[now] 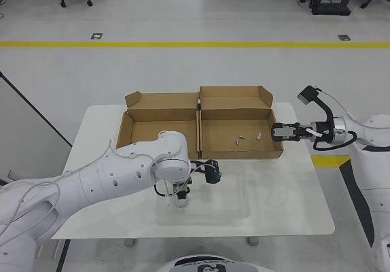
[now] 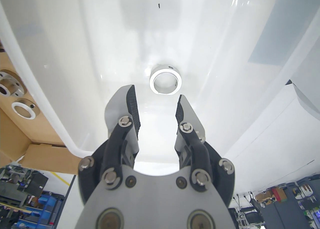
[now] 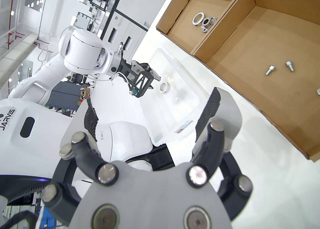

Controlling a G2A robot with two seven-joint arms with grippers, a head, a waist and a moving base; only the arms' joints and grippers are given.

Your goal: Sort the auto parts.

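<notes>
left pincer (image 2: 155, 94): jaws apart, nothing held, tips pointing down above the clear plastic tray (image 2: 62, 69). shaft collar (image 2: 165, 82) lies flat on the tray floor just past the tips, roughly centred between them; no contact that I can see.

Off to that pincer's side, over the tray wall, is the left carton (image 2: 15, 134). It holds a flanged mount (image 2: 8, 87) and a second collar (image 2: 24, 111), just beside each other.

right pincer (image 3: 152, 97): jaws wide apart, empty, at the outer wall of the right carton (image 3: 275, 114). On that carton's floor, ahead of the pincer, lie a socket-head bolt (image 3: 270, 70) and a second bolt (image 3: 289, 66), near each other but apart. A third bit of hardware sits at the frame edge; can't tell what it is.

The tray sits on the white bench (image 1: 297, 204), beside the cartons and across from the right pincer.

Writing: there is a small sticker (image 3: 184, 126) on the tray's end wall facing the right pincer. Its print is too small to read.
</notes>
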